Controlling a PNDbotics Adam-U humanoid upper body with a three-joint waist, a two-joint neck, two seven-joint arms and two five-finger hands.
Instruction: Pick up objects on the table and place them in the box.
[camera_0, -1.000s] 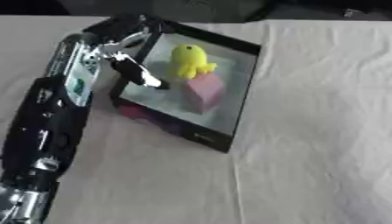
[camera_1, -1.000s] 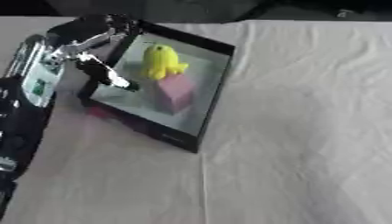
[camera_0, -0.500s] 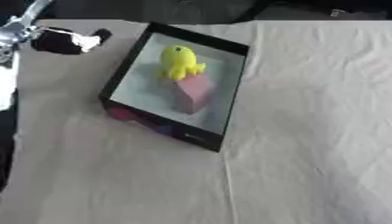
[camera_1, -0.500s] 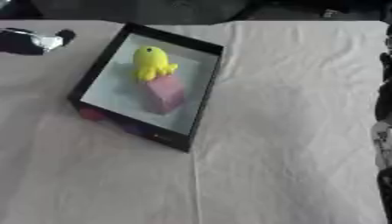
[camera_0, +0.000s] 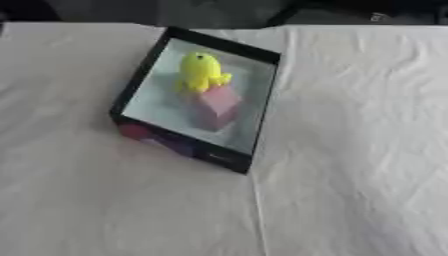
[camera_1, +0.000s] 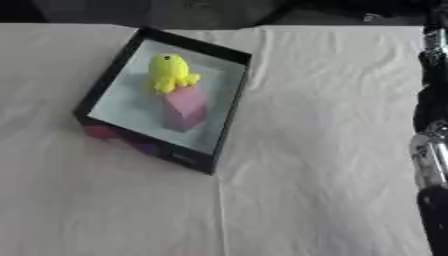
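A black box (camera_0: 261, 115) with a pale floor sits askew on the white tablecloth. Inside it a yellow toy figure (camera_0: 201, 71) stands at the far end, leaning on a pink block (camera_0: 216, 105) in the middle. Neither of my hands shows in either view. Only part of my right arm (camera_1: 430, 135), black and silver, runs down the right edge of the right eye view, well apart from the box.
The white tablecloth (camera_0: 350, 150) covers the table, with creases to the right of the box. Dark shapes lie beyond the far table edge (camera_0: 306, 12).
My left arm and hand, which hovered over the box's left side, have withdrawn to the left and out of view. The right arm has come in at the right edge. The camera has shifted.
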